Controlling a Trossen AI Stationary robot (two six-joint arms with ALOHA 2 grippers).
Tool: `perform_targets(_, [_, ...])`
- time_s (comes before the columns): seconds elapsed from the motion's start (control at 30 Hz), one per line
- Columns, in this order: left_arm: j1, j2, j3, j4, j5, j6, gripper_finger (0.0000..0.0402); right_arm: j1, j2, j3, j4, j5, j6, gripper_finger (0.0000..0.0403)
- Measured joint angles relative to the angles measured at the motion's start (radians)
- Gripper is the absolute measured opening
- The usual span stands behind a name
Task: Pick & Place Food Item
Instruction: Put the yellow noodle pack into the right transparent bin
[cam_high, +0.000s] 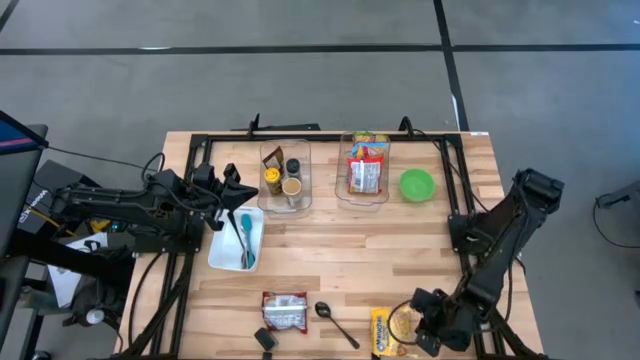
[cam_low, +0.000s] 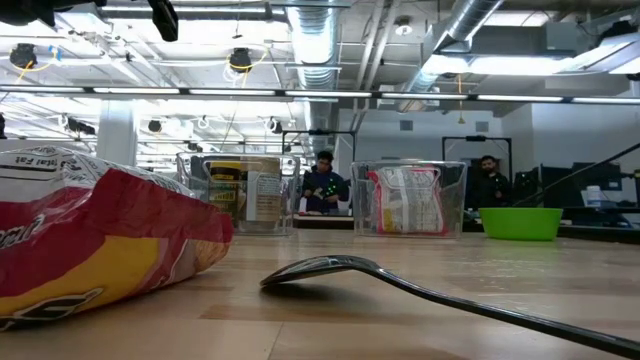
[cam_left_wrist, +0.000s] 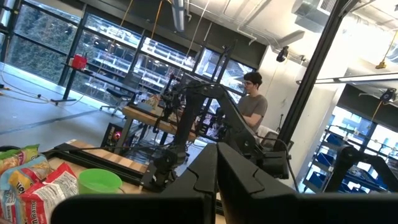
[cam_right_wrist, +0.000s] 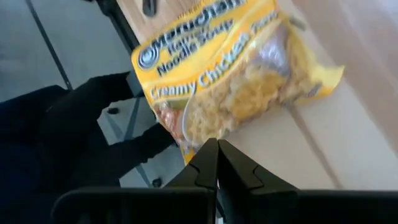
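Note:
A yellow noodle-soup pack (cam_high: 388, 330) lies at the table's near edge, right of centre, and fills the right wrist view (cam_right_wrist: 230, 74). My right gripper (cam_high: 414, 328) is just to its right, low over the table. Its fingers are shut, with their tips (cam_right_wrist: 216, 148) at the pack's edge. My left gripper (cam_high: 238, 190) is shut and empty (cam_left_wrist: 217, 168). It hovers at the table's left, above a white tray (cam_high: 222, 252). A red-and-white snack pack (cam_high: 285, 310) lies flat near the front edge. My right gripper's shut fingertips (cam_right_wrist: 211, 152) stand at the noodle pack's edge (cam_right_wrist: 193, 134), coming in low from the table's right side. I cannot tell whether they touch or hold that edge. The pack lies on the table.
Two clear bins stand at the back, one with jars (cam_high: 285, 175) and one with snack bags (cam_high: 365, 170). A green bowl (cam_high: 417, 184) stands to their right. A black spoon (cam_high: 336, 323) and a small black object (cam_high: 264, 340) lie near the front. The tray holds blue utensils (cam_high: 246, 238).

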Motion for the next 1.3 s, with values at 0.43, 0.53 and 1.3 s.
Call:
perform_targets(0.43, [0.000, 0.000, 0.000, 0.000, 0.000, 0.000, 0.0004, 0.036, 0.176, 0.105, 0.032, 0.008, -0.111, 0.0003])
perform_targets(0.53, [0.000, 0.000, 0.000, 0.000, 0.000, 0.000, 0.0004, 0.025, 0.217, 0.153, 0.027, 0.008, -0.165, 0.0003])
perform_targets(1.3, [0.000, 0.000, 0.000, -0.001, 0.000, 0.000, 0.0004, -0.025, 0.375, 0.393, -0.160, 0.031, -0.342, 0.0003])
